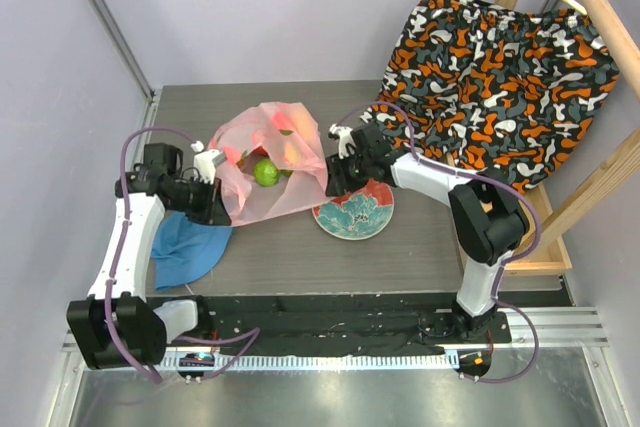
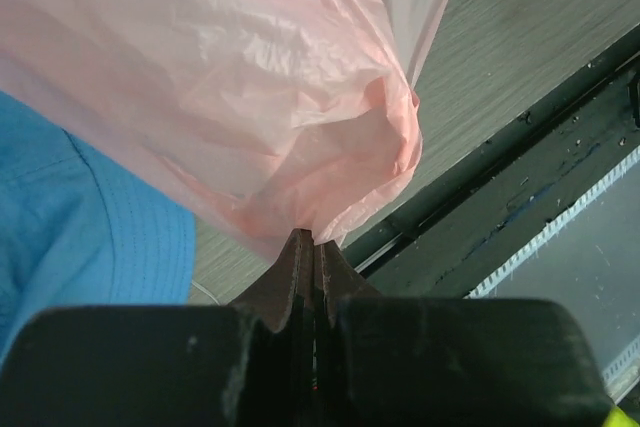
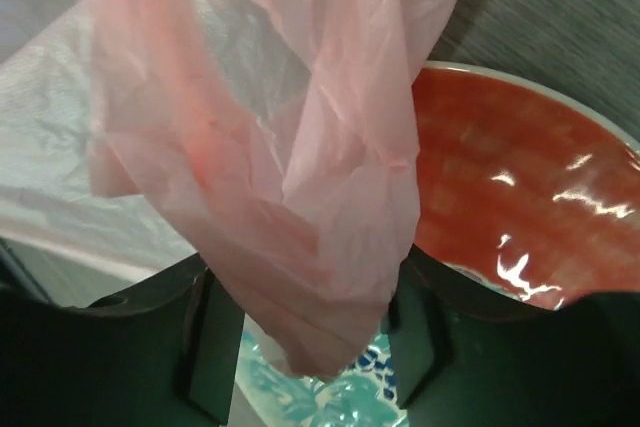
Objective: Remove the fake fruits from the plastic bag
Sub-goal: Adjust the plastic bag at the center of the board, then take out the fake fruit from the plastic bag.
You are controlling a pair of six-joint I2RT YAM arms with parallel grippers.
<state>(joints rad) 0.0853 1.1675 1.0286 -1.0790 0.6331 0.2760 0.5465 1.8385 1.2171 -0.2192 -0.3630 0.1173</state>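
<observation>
**A:** Two arms, one bag. Where does it lie?

**B:** The bag point(image 1: 258, 197) sits crumpled at the middle of the worktop point(image 1: 290, 257).

**A:** And the fruits?

**B:** They are inside it. An apple point(image 1: 266, 172) shows green near the bag's middle. Orange fruits point(image 1: 287, 142) glow through the pink film at the apple's 1 o'clock. How many there are I cannot tell.

**A:** What about the left arm?

**B:** The left fingers point(image 2: 305, 257) are pressed together on a fold of the bag at its lower left corner. The film bunches up out of their tips.

**A:** And the right?

**B:** The right fingers point(image 1: 333, 169) stand at the bag's 3 o'clock edge, spread apart. A loose fold of film hangs between them. Whether either finger touches it I cannot tell.

**A:** What else is on the worktop?

**B:** A red and teal plate point(image 1: 353, 215) lies at the bag's 4 o'clock, just beside it and below the right fingers. A blue hat point(image 1: 185, 247) lies at the bag's 8 o'clock, just beside it and partly under the left arm. A patterned cloth point(image 1: 500, 77) hangs from a wooden rack point(image 1: 590, 7) at 2 o'clock.
</observation>
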